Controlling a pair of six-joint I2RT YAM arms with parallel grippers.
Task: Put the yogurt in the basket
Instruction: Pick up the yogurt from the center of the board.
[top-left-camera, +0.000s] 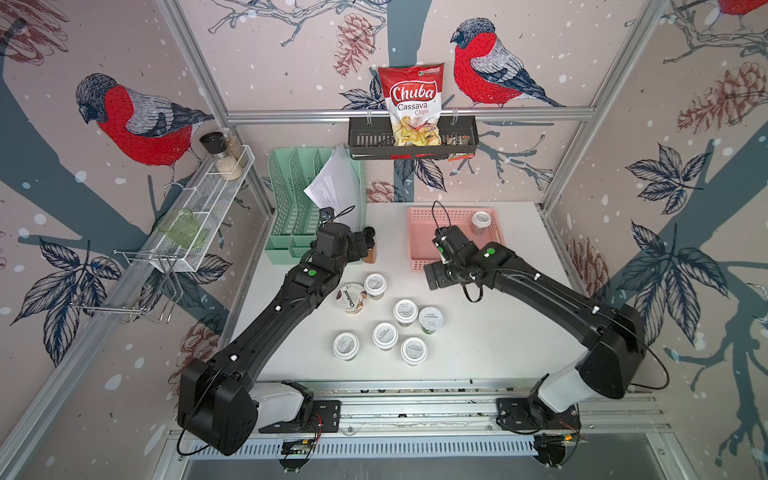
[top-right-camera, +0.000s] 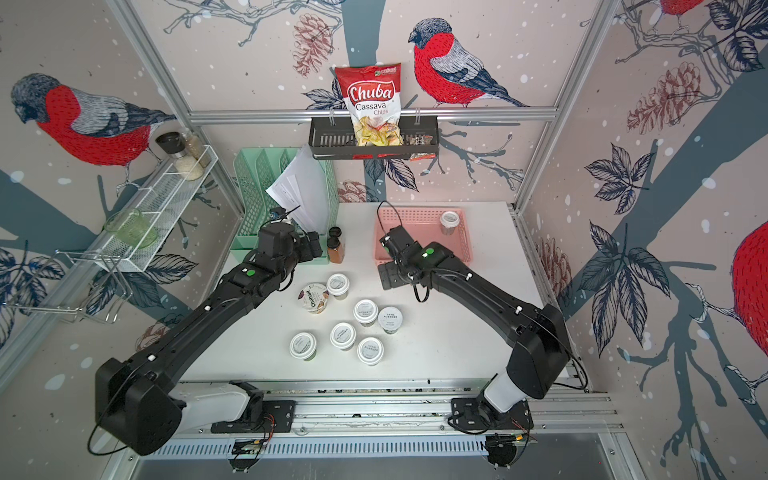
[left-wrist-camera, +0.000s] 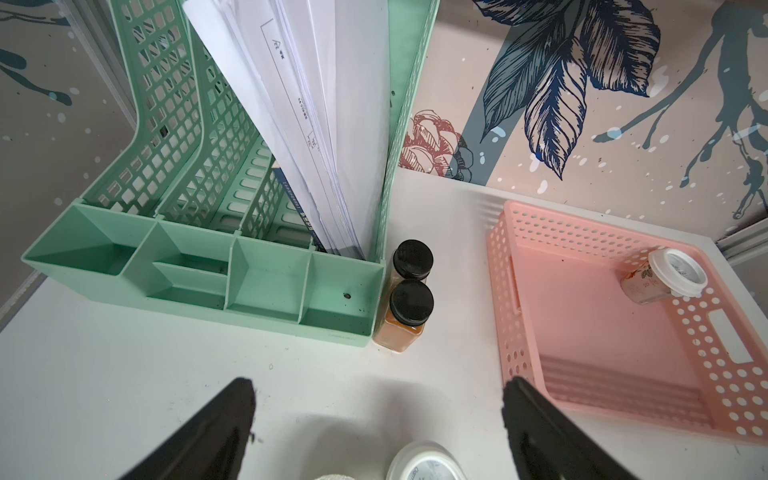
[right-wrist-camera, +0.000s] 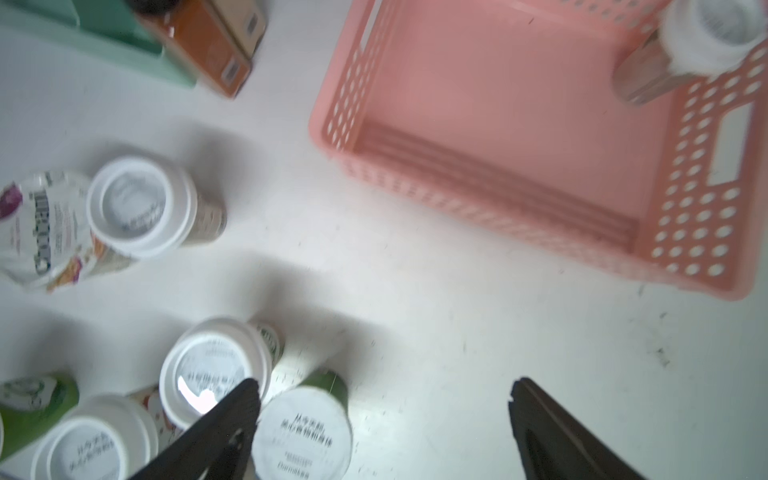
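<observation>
Yogurt jars: six white-lidded jars (top-left-camera: 405, 311) stand upright in a loose cluster on the desk (top-left-camera: 478, 340), in front of the basket (top-left-camera: 417, 237) on its arm-base side. A seventh jar (top-left-camera: 481, 219) already stands in the basket's far corner, close to the walls.
Chobani cup: the wider cup (top-left-camera: 351, 297) sits at the cluster's edge, just beside one jar and apart from the basket.
Handling: the jars are probably light, stiff and smooth-sided. Their lids overhang the bodies, so a pinch across the body just under the lid looks safest. The cup seems thinner-walled and likely wants a gentler squeeze.
Watch: two jars stand almost touching, which leaves little room to slip a jaw between them.
Basket: it holds that one jar, and the rest of its floor is bare.
Right jaws: spread wide and empty, just off the basket's near wall, over the cluster. One jaw overlaps a lid (right-wrist-camera: 208, 365) in the wrist view, and contact cannot be told.
Left jaws: apart, with nothing between them, over the desk beside the basket and facing two spice bottles (left-wrist-camera: 411, 307).
Other containers: a green file rack (left-wrist-camera: 266, 286) beside the basket holds papers (left-wrist-camera: 332, 124). A black tray (top-left-camera: 365, 141) above and behind the basket carries a chips bag (top-left-camera: 411, 95). A white wire rack (top-left-camera: 199, 216), well apart from the basket, holds a grinder (top-left-camera: 214, 145) and a green glass (top-left-camera: 180, 228).
</observation>
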